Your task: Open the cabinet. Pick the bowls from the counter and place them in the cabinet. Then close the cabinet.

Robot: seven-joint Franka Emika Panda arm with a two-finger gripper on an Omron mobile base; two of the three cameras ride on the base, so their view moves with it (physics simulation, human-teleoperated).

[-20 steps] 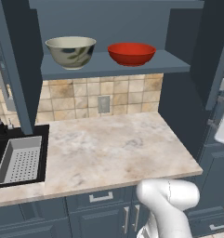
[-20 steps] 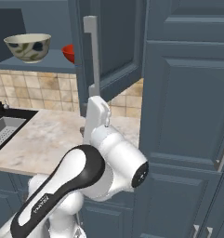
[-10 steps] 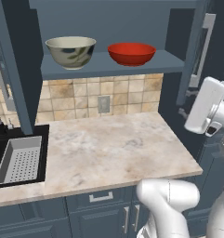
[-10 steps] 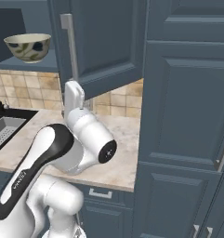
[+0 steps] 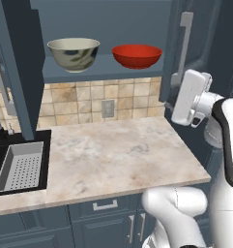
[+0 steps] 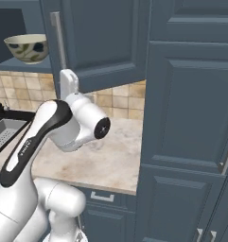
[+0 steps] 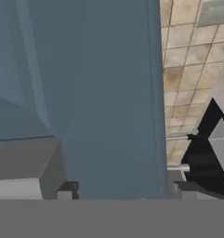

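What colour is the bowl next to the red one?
Cream-white with dark leafy markings; the bowl shows best in the left base view.

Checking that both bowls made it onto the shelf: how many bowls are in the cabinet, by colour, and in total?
Cream-white bowl with dark markings: 1
Red bowl: 1
Total: 2, both on the inner shelf of the cabinet.

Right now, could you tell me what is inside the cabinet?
On the cabinet's inner shelf sit the cream bowl and the red bowl, side by side. Anything above is out of frame.
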